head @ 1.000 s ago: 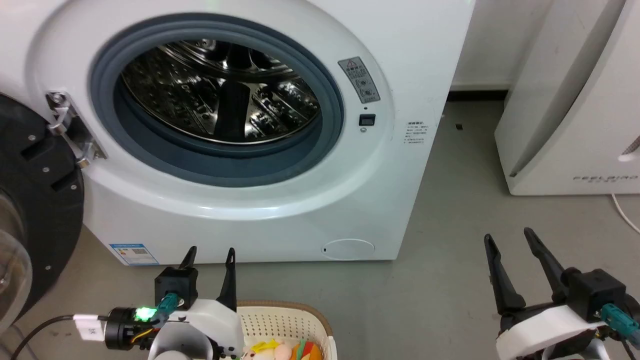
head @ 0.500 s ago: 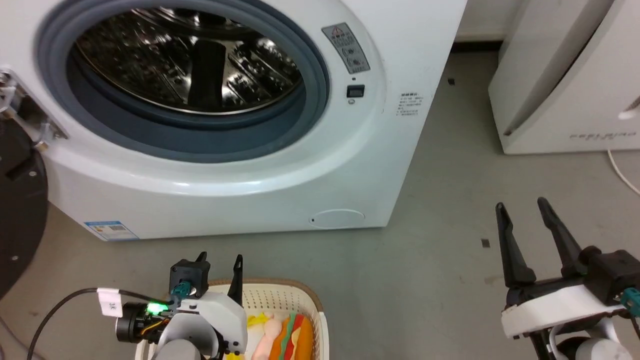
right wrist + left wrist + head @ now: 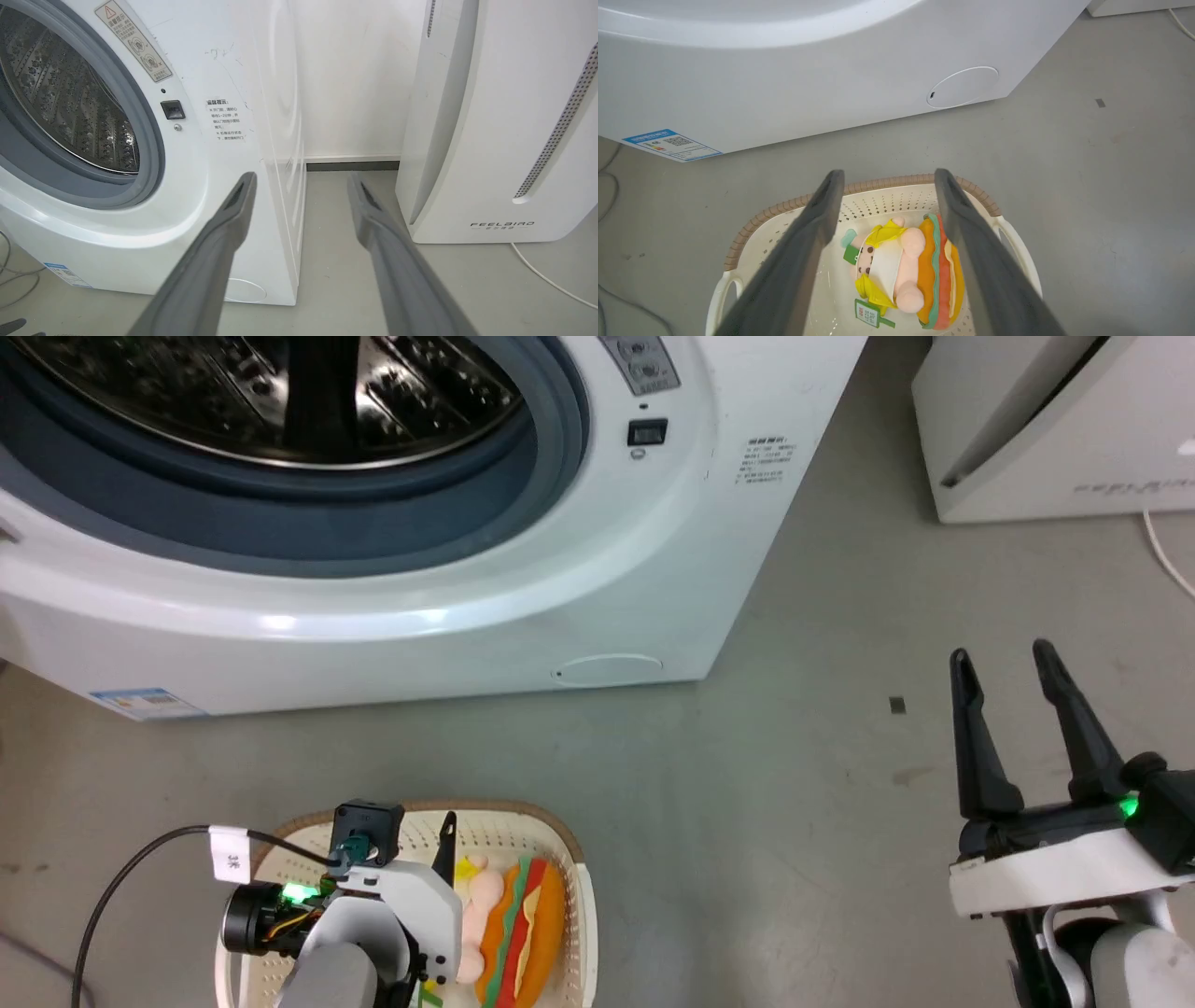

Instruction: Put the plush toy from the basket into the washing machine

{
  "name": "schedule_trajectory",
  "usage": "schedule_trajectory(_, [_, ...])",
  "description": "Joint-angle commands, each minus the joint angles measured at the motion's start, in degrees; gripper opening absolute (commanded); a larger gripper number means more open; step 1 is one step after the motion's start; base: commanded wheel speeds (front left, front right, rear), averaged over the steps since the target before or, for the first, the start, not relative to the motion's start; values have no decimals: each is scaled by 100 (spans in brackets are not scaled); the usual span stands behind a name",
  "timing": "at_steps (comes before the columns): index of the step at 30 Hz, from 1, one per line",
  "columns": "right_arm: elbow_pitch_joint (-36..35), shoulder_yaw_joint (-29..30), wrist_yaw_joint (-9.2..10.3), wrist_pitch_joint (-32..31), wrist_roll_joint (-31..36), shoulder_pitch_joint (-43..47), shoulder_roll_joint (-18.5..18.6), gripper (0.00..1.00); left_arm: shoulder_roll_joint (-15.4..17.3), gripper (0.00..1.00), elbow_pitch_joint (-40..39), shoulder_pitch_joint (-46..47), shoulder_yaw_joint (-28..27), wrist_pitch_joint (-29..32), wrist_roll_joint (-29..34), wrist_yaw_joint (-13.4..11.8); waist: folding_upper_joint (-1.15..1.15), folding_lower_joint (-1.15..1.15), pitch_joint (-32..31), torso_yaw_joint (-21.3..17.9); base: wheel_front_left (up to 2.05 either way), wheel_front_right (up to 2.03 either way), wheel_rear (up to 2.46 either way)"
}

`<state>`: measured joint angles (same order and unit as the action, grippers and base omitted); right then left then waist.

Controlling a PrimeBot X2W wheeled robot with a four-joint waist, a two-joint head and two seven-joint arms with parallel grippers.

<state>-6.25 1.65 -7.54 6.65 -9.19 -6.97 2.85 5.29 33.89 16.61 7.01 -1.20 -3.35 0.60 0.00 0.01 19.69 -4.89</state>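
Claw L (image 3: 888, 171) wide open, empty, over plush toy (image 3: 915, 270)

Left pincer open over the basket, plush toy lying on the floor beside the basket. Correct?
One thing is off: the plush toy lies inside the basket, not on the floor beside it. The left wrist view shows it within the basket's walls. The rest holds: the left pincer is open over the basket.
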Motion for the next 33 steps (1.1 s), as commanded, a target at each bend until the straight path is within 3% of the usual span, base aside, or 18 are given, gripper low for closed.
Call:
schedule_trajectory(1, [-78, 24, 3, 57, -91, -140, 1, 100, 42, 100, 161, 164, 53, -20, -52, -24, 0, -1, 167, -41, 0, 0, 0])
schedule_trajectory(14, [-371, 36, 3, 212, -235, -495, 1, 100, 183, 100, 930, 734, 355, 67, -91, 1, 0, -1, 1016, -126, 0, 0, 0])
schedule_trajectory(33, [-793, 49, 4, 438, -468, -934, 2, 100, 345, 100, 2049, 1460, 748, 682, -299, 130, 0, -1, 2066, -280, 0, 0, 0])
